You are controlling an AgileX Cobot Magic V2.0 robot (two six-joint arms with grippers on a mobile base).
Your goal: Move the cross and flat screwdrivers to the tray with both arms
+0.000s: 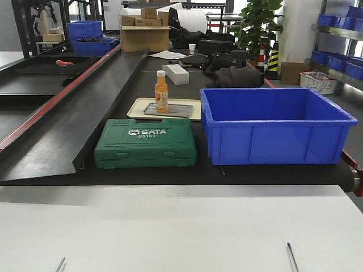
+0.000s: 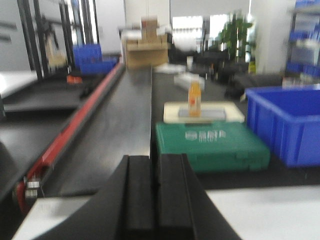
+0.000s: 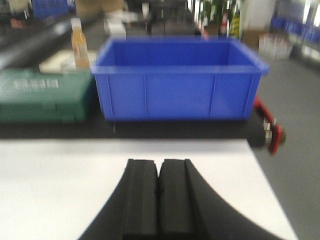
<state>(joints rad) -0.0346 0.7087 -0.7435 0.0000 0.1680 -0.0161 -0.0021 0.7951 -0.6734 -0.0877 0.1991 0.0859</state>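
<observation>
Two thin silver screwdriver shafts poke into the bottom of the front view, one at the left [image 1: 60, 264] and one at the right [image 1: 291, 256], over the white table; their handles are cut off by the frame edge. The silver-grey tray [image 1: 176, 111] lies on a cream tray behind the green case, with an orange bottle [image 1: 161, 90] standing on it; it also shows blurred in the left wrist view as the tray [image 2: 212, 114]. My left gripper [image 2: 152, 157] and right gripper [image 3: 158, 161] are both shut, pads together, with nothing seen between them. Neither wrist view shows a screwdriver.
A green SATA case [image 1: 146, 144] lies in front of the cream tray [image 1: 136, 107]. A deep blue bin [image 1: 272, 126] stands to its right. A dark sloped ramp [image 1: 74, 113] with a red edge runs along the left. The white table [image 1: 181, 226] fills the foreground.
</observation>
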